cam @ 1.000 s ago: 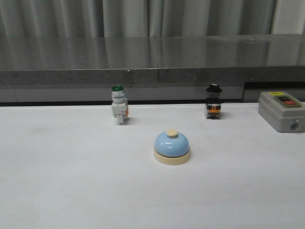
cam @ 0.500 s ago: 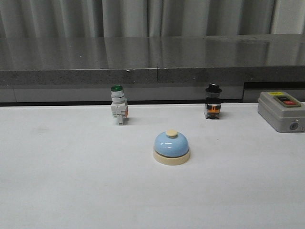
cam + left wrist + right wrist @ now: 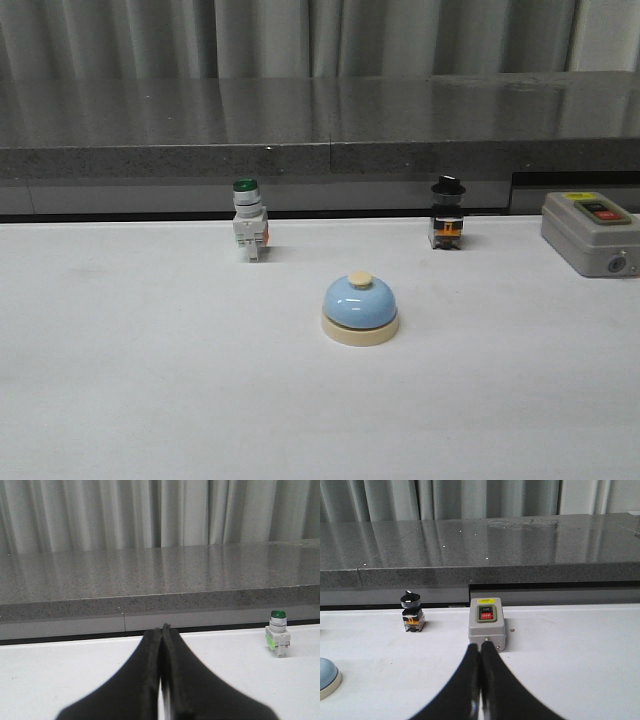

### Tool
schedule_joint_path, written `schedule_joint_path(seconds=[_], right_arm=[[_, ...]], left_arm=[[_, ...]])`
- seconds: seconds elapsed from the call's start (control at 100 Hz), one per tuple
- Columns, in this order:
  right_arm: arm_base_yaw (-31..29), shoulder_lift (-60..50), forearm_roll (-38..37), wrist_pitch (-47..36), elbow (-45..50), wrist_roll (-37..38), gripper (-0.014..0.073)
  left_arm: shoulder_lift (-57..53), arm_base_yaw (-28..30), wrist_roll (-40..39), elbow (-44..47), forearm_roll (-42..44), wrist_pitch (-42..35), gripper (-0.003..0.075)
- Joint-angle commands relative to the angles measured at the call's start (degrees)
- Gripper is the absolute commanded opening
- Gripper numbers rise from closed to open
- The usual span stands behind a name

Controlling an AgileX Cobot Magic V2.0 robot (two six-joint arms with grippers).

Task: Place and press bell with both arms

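The light-blue bell (image 3: pixel 360 309) with a cream base and cream button stands upright in the middle of the white table (image 3: pixel 150 380), untouched. Its edge also shows in the right wrist view (image 3: pixel 327 676). Neither arm shows in the front view. My left gripper (image 3: pixel 162 629) is shut and empty above the table, away from the bell, which is out of its view. My right gripper (image 3: pixel 480 646) is shut and empty, its tips high above the table, well short of the grey box.
A green-capped white push-button switch (image 3: pixel 249 222) stands at the back left, also in the left wrist view (image 3: pixel 278 634). A black knob switch (image 3: pixel 447 214) stands at the back right. A grey box with two buttons (image 3: pixel 590 232) sits at the far right. A dark stone ledge (image 3: pixel 320 130) runs behind the table.
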Motion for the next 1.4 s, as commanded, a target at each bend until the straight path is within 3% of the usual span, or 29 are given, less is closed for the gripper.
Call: schedule_joint_path(seconds=[0.0, 0.48, 0.73, 1.39], right_arm=[[0.1, -1.1, -0.4, -4.6, -0.8, -0.3, -0.0060], [0.1, -1.1, -0.4, -4.3, -1.0, -0.3, -0.0060], [0.1, 1.2, -0.4, 1.2, -7.4, -0.3, -0.0060], [0.1, 36.7, 1.7, 20.1, -31.8, -0.3, -0.0060]], left_arm=[[-1.6, 0.2, -0.6, 2.4, -0.1, -4.8, -0.0020], [-1.6, 0.2, -0.6, 2.4, -0.1, -4.8, -0.0020], [-1.6, 0.2, -0.6, 2.4, -0.1, -4.8, -0.0020], [-1.6, 0.2, -0.6, 2.4, -0.1, -4.8, -0.0020]])
